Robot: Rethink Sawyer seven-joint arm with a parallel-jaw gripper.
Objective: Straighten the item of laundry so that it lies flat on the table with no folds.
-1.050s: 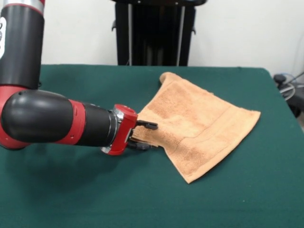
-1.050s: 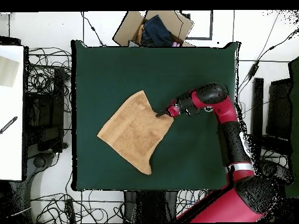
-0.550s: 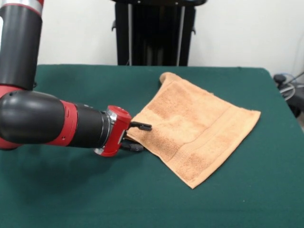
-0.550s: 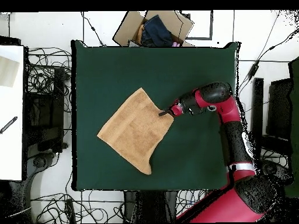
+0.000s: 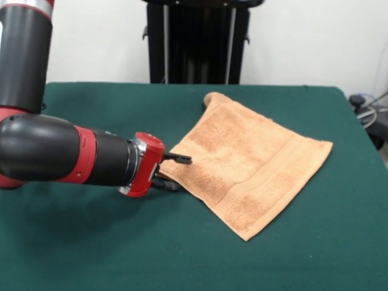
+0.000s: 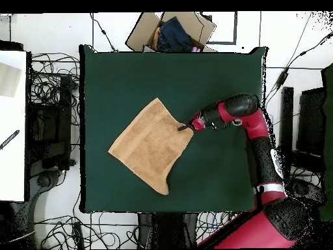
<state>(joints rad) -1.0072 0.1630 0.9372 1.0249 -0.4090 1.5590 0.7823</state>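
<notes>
The peach-orange towel [image 5: 254, 157] lies spread as a diamond on the green table [image 5: 91, 242], right of the middle in the front view. Its far corner [image 5: 212, 98] is slightly curled up. My gripper [image 5: 173, 173] reaches in sideways from the left and is open around the towel's left corner, one finger above the cloth and one below. In the overhead view the towel [image 6: 149, 146] lies left of the middle of the table [image 6: 214, 78], and the gripper [image 6: 183, 127] sits at its right corner.
A black stand [image 5: 197, 42] rises behind the table's far edge. An open cardboard box [image 6: 172, 29] with dark cloth sits beyond the top edge in the overhead view. Cables [image 6: 49, 84] ring the table, and a white surface [image 6: 12, 124] lies far left.
The gripper has pulled the towel's corner leftward in the front view, drawing the cloth flatter. In the last half second it has only crept a little further left.
</notes>
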